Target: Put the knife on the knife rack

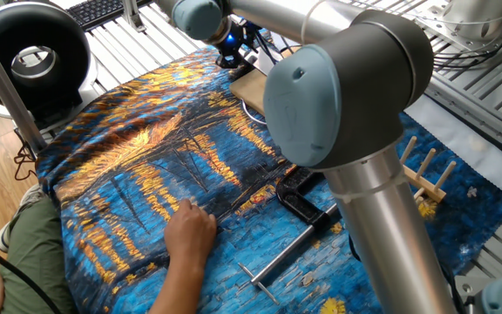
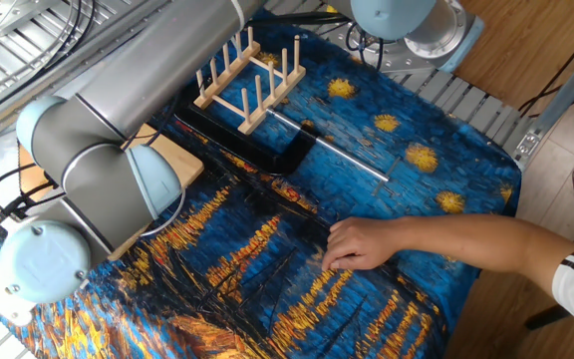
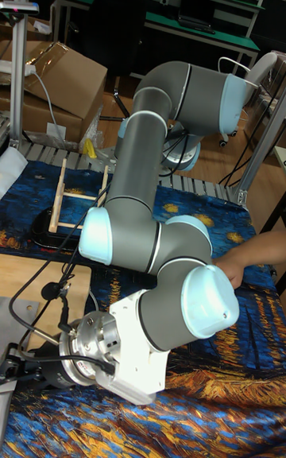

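The knife rack (image 2: 250,75) is light wood with upright pegs and stands at the far side of the blue and orange cloth; it also shows as the rack (image 1: 429,179) behind my arm and the rack (image 3: 77,196) in the tall view. The knife's broad grey blade shows over the cutting board, beside my gripper. My gripper (image 1: 233,58) hangs small and dark over the wooden cutting board (image 1: 253,87), far from the rack. Its jaws are too small and shadowed to read. In the tall view only the wrist flange (image 3: 83,344) shows clearly.
A black clamp (image 2: 257,150) with a thin steel rod (image 2: 329,146) lies just in front of the rack. A person's hand (image 2: 362,244) rests on the cloth (image 1: 138,166) mid-table. My arm's big elbow (image 1: 342,83) blocks much of the one fixed view.
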`<act>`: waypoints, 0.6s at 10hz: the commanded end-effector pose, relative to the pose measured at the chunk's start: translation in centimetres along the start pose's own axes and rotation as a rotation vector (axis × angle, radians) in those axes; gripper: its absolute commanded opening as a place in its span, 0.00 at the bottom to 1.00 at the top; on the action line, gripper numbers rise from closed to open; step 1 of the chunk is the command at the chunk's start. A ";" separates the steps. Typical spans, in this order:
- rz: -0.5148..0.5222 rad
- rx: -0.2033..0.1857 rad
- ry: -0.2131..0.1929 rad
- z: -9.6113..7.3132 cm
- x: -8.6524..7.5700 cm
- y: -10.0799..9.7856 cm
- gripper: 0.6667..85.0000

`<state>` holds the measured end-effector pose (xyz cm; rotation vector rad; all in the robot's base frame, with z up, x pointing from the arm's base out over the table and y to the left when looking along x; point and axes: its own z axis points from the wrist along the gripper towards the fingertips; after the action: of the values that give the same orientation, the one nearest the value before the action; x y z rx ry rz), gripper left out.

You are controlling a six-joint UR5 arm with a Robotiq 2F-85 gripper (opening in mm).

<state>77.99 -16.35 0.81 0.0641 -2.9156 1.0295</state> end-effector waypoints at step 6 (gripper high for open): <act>0.033 0.048 0.030 0.0 0.5 -0.1 0.43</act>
<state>77.70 -16.44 0.92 0.0247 -2.8853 1.0876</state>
